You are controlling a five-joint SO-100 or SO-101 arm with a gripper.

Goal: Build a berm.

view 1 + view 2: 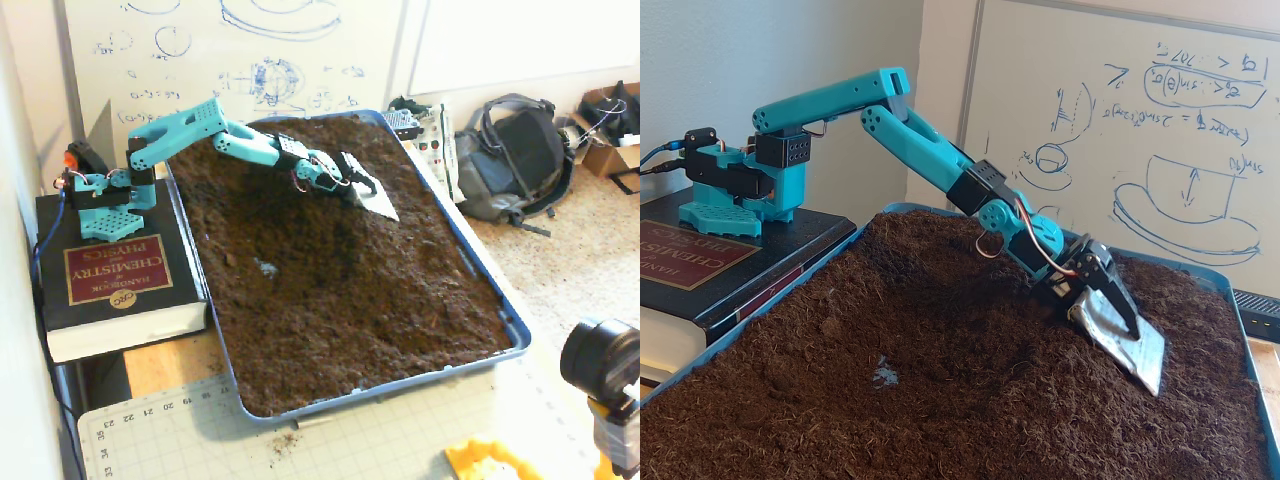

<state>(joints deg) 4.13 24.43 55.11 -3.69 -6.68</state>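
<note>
A blue tray (pixel 503 300) is filled with loose dark brown soil (pixel 350 290). The soil lies roughly flat and lumpy in both fixed views, and I see no distinct raised berm. My teal arm reaches from the left over the far part of the tray. My gripper (pixel 355 178) is shut on a flat silvery plate (pixel 380 200). The plate slants down with its lower edge at the soil surface right of centre. In the other fixed view the gripper (pixel 1108 295) holds the plate (pixel 1135 345) tilted, its lower edge resting on the soil (pixel 940 400).
The arm's base stands on a thick black book (pixel 120 285) left of the tray. A small pale speck (pixel 265 266) lies in the soil. A green cutting mat (pixel 300 440) lies in front. A backpack (pixel 520 150) and a camera (pixel 605 365) are at the right.
</note>
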